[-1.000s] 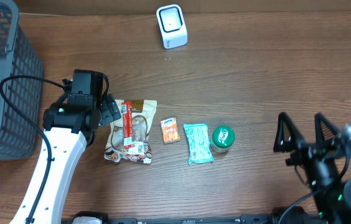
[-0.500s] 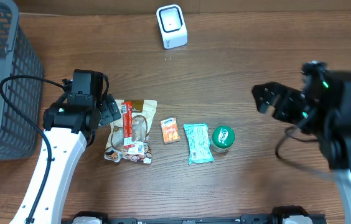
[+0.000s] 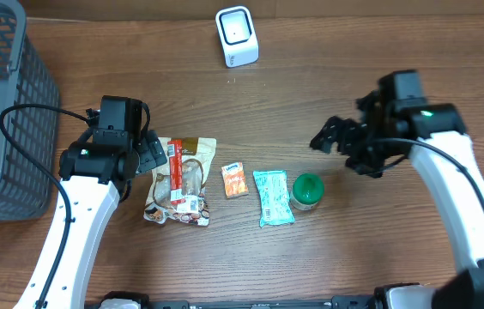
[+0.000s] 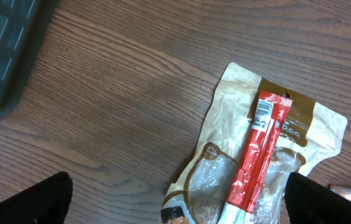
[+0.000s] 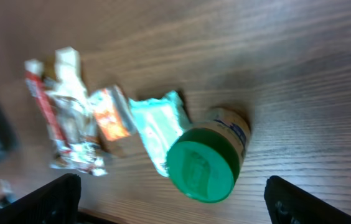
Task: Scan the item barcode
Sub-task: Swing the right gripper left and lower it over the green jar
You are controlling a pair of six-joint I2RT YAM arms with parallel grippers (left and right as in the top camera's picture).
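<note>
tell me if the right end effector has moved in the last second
Yes, the right end effector swung from the lower right of the overhead view up and left toward the green-lidded jar, which stayed put.

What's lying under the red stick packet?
The red stick packet lies on a tan snack pouch. The pouch's print directly beneath the stick is covered.

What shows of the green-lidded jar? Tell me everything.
The jar is small and round, with a glossy green lid that looks plastic and is on, and a tan label with dark print around its body. It stands upright on the wooden table, at the right end of the row of items, right beside the teal packet; contact between them cannot be told. Nothing grips it.
</note>
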